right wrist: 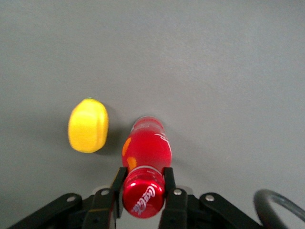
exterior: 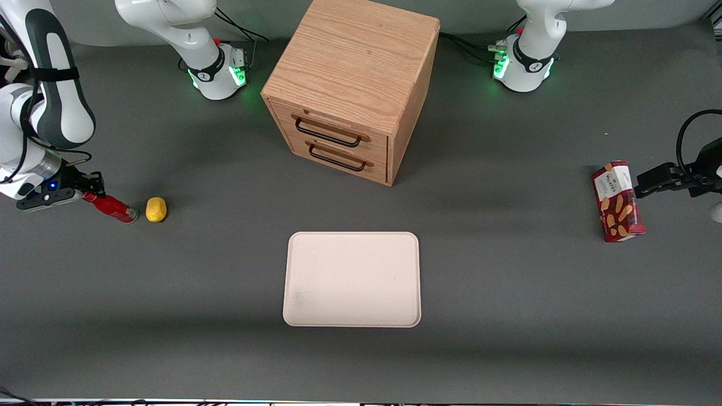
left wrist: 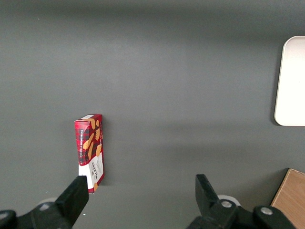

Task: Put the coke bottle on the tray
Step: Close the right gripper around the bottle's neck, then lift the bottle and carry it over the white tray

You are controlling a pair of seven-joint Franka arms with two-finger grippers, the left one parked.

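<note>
The coke bottle (exterior: 113,207) is a small slim red bottle with a red cap, tilted, its silvery base near the table at the working arm's end. My gripper (exterior: 90,192) is shut on its cap end. In the right wrist view the fingers (right wrist: 117,183) press both sides of the red cap of the coke bottle (right wrist: 146,157), with the gripper (right wrist: 143,183) around it. The tray (exterior: 352,279) is a flat pale cream rectangle near the table's middle, nearer to the front camera than the drawer cabinet, far from the bottle. Its edge shows in the left wrist view (left wrist: 290,81).
A yellow lump (exterior: 156,209) lies just beside the bottle's base, also in the right wrist view (right wrist: 88,125). A wooden two-drawer cabinet (exterior: 352,84) stands farther back. A red snack box (exterior: 617,201) stands toward the parked arm's end.
</note>
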